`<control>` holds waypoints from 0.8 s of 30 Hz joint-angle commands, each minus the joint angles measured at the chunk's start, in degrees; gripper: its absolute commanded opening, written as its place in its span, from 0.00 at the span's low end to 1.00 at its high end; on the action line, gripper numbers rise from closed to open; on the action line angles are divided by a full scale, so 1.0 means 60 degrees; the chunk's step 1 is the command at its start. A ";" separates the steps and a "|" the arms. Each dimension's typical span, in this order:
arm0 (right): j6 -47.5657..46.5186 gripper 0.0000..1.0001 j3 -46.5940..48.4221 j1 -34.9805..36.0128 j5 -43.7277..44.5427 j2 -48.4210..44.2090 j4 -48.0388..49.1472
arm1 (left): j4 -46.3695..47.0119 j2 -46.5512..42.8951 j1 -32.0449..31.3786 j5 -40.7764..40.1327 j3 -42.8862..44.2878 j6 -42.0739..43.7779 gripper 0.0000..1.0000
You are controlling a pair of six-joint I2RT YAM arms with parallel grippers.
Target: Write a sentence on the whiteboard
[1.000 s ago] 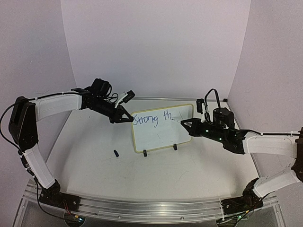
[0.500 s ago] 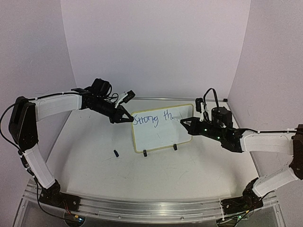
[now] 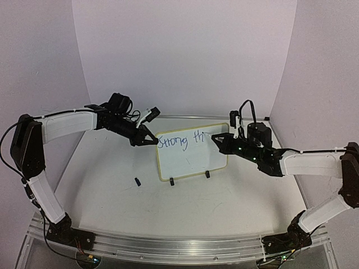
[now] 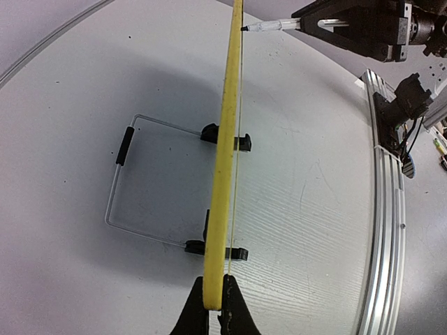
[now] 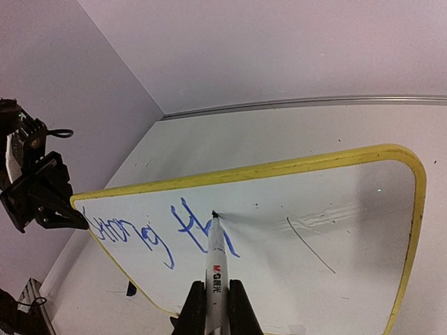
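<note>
Right gripper [image 3: 216, 140], pinching a marker [image 5: 214, 255], is edging up-left across the whiteboard [image 3: 190, 159] standing mid-table [image 3: 112, 168], its left edge nipped by the left gripper [image 3: 152, 141], a small dark cap [image 3: 137, 181] lying near.

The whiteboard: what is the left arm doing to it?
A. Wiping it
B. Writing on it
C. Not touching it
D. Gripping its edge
D: the left end effector is shut on the yellow edge of the whiteboard, while the right end effector holds the pen.
</note>
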 commanded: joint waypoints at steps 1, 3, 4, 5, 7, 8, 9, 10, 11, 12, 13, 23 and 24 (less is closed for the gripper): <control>0.0008 0.00 0.0328 -0.0017 0.0265 0.0083 0.0337 | -0.0742 0.0126 -0.0132 -0.0794 0.0048 0.0435 0.00; 0.0098 0.00 0.0220 -0.0017 0.0588 -0.0020 0.0339 | -0.0738 0.0128 -0.0131 -0.0794 0.0048 0.0435 0.00; 0.0143 0.00 0.0146 -0.0019 0.0749 -0.0093 0.0339 | -0.0744 0.0128 -0.0135 -0.0794 0.0048 0.0435 0.00; 0.0180 0.00 0.0054 -0.0023 0.0903 -0.0186 0.0334 | -0.0744 0.0126 -0.0135 -0.0794 0.0048 0.0433 0.00; 0.0225 0.00 -0.0079 -0.0018 0.1115 -0.0328 0.0328 | -0.0741 0.0130 -0.0131 -0.0794 0.0048 0.0436 0.00; 0.0239 0.00 -0.0143 -0.0023 0.1156 -0.0395 0.0312 | -0.0742 0.0126 -0.0131 -0.0793 0.0048 0.0439 0.00; 0.0252 0.00 -0.0191 -0.0023 0.1161 -0.0441 0.0279 | -0.0742 0.0126 -0.0131 -0.0790 0.0048 0.0434 0.00; 0.0266 0.00 -0.0215 -0.0013 0.1152 -0.0452 0.0225 | -0.0748 0.0127 -0.0131 -0.0785 0.0048 0.0434 0.00; 0.0288 0.00 -0.0255 -0.0013 0.1129 -0.0454 0.0169 | -0.0750 0.0138 -0.0131 -0.0780 0.0048 0.0440 0.00; 0.0305 0.00 -0.0284 -0.0021 0.1089 -0.0435 0.0142 | -0.0746 0.0140 -0.0131 -0.0779 0.0048 0.0443 0.00; 0.0325 0.00 -0.0305 -0.0023 0.1008 -0.0392 0.0097 | -0.0743 0.0140 -0.0131 -0.0768 0.0054 0.0435 0.00; 0.0552 0.00 -0.0376 -0.0022 0.0463 0.0139 -0.0329 | -0.0741 0.0165 -0.0131 -0.0763 0.0063 0.0434 0.00; 0.0570 0.00 -0.0377 -0.0021 0.0457 0.0166 -0.0362 | -0.0742 0.0168 -0.0140 -0.0764 0.0063 0.0439 0.00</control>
